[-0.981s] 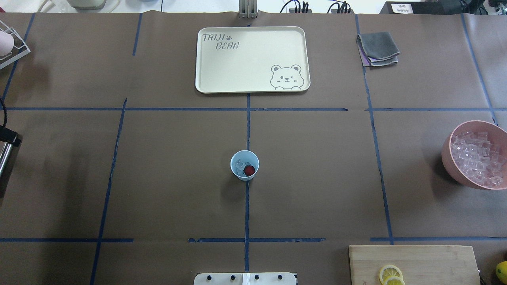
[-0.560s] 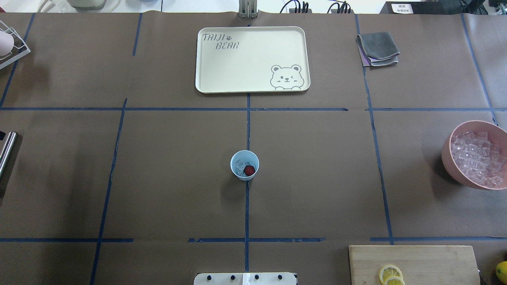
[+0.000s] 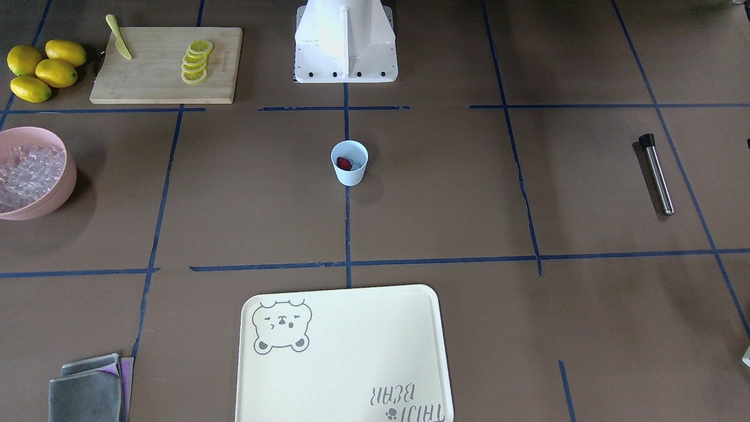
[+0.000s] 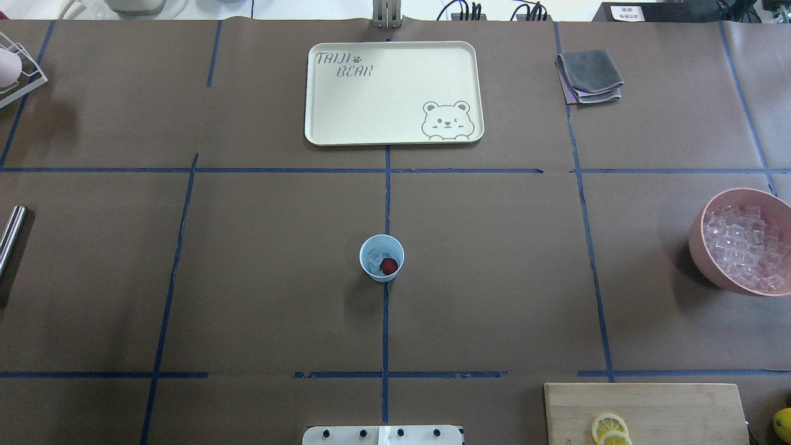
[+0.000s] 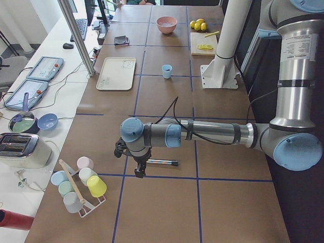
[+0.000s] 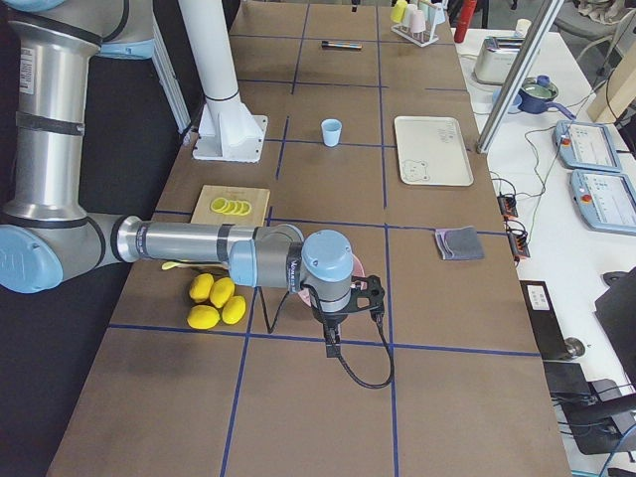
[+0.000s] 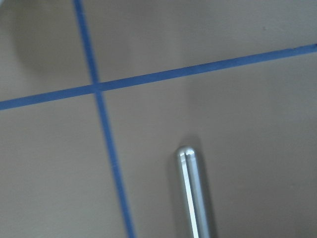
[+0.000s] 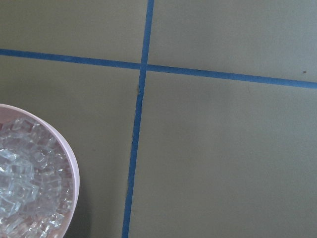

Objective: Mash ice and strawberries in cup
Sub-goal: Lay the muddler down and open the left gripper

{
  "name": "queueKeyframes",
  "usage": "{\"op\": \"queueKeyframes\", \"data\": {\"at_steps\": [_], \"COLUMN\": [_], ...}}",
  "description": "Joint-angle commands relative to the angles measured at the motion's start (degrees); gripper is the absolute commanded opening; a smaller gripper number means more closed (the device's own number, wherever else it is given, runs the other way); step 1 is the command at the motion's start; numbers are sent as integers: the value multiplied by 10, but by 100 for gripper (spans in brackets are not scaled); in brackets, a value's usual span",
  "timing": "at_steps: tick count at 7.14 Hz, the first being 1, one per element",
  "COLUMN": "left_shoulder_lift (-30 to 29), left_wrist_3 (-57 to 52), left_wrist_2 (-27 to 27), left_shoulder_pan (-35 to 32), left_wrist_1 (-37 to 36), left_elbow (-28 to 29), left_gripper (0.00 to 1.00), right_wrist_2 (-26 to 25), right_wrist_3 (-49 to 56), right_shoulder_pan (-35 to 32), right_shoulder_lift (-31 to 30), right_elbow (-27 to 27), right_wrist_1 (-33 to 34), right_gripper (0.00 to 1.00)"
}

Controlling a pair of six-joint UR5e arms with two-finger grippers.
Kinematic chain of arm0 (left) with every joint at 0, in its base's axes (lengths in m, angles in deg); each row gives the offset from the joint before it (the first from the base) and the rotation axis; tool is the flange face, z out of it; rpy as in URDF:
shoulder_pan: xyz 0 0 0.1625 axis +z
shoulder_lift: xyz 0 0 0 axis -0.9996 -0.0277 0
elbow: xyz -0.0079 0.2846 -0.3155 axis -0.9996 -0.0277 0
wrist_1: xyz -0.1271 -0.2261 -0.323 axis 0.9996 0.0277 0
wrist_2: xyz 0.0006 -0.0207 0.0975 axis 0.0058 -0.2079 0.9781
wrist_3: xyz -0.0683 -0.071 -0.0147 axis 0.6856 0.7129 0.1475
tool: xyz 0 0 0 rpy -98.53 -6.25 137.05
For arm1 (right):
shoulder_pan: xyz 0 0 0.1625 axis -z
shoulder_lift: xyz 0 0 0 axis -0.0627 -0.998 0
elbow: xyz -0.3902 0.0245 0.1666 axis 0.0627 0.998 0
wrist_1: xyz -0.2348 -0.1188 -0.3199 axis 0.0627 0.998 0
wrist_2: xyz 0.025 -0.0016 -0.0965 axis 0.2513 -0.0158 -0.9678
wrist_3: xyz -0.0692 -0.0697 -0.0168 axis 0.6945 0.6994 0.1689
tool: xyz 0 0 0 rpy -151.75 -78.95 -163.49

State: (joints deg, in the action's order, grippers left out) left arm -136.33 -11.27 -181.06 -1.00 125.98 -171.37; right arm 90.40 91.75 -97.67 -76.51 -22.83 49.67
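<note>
Change: in the overhead view the dark arm part that hung over the rod (image 4: 11, 238) at the 9 o'clock edge a second ago has gone; only the rod shows there now.
Unchanged: cup, tray, cloth, bowl and board lie as before.
Cup: the cup (image 4: 382, 258) stands upright at the middle of the worktop (image 4: 247, 278), on a blue tape line.
Contents: the strawberry (image 4: 389, 266) lies at the cup's 4 o'clock side and the ice (image 4: 374, 258) at its 10 o'clock side, touching each other.
Around, clock taken from the cup in the overhead view: tray (image 4: 395, 93) at 12; folded cloth (image 4: 589, 75) at 1; pink bowl (image 4: 701, 241) heaped with cubes (image 4: 744, 247) at 3; board (image 4: 649, 408) with lemon slices (image 4: 609, 428) at 4; rod at 9.
In the way: every one of these lies well apart from the cup.
Left hand: the left hand (image 5: 138, 171) hangs near the rod's end and apart from it; the front view shows the rod lying bare. Whether its fingers are spread or closed I cannot tell.
Right hand: the right hand (image 6: 332, 338) hangs just beside the bowl; its wrist camera looks down on the bowl's rim and tape lines. How far it is spread I cannot tell.
</note>
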Motion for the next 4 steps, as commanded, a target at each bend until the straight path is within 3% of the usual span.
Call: {"op": "queueKeyframes", "data": {"at_steps": [1,4], "left_shoulder_lift": [13,13], "left_wrist_3": [-20,-23], "left_wrist_2": [-3,-2], "left_shoulder_pan": [-46,-46], "left_wrist_1": [-20,-18], "left_elbow": [-2,2], "left_gripper": [100,100], "right_wrist_2": [0,0], "right_wrist_3": [0,0], "right_shoulder_pan": [0,0], "right_shoulder_lift": [0,0], "right_elbow": [0,1], "right_wrist_1": [0,0], "right_gripper": [99,99]}}
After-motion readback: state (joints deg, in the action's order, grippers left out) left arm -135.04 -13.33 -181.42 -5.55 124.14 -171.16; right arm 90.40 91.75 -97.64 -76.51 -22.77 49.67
